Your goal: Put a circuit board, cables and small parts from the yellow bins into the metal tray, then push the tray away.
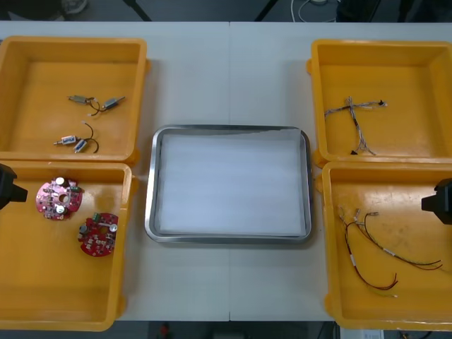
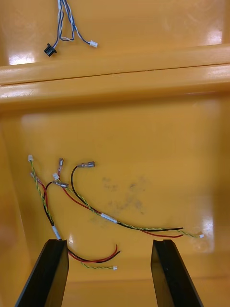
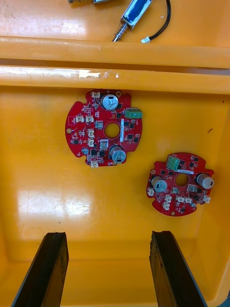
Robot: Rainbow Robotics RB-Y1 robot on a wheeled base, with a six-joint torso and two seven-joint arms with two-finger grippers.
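Observation:
Two round red circuit boards [image 1: 59, 199] [image 1: 97, 234] lie in the near left yellow bin [image 1: 42, 311]. In the left wrist view both boards [image 3: 104, 128] [image 3: 180, 183] lie beyond my left gripper [image 3: 108, 268], which is open and holds nothing. That left gripper [image 1: 7, 185] hangs over the inside of the bin. Red, yellow and black cables [image 1: 352, 256] lie in the near right bin [image 1: 395, 311]. My right gripper [image 2: 108, 273] hovers open just short of these cables [image 2: 109, 217], and it sits over the near right bin. The metal tray [image 1: 229, 239], white inside, lies between the bins.
Small metal parts [image 1: 95, 104] with black leads lie in the far left bin [image 1: 70, 49]; one part [image 3: 134, 13] lies past the bin wall ahead of the left fingers. A twisted blue and white cable [image 1: 352, 107] [image 2: 59, 26] lies in the far right bin [image 1: 381, 56].

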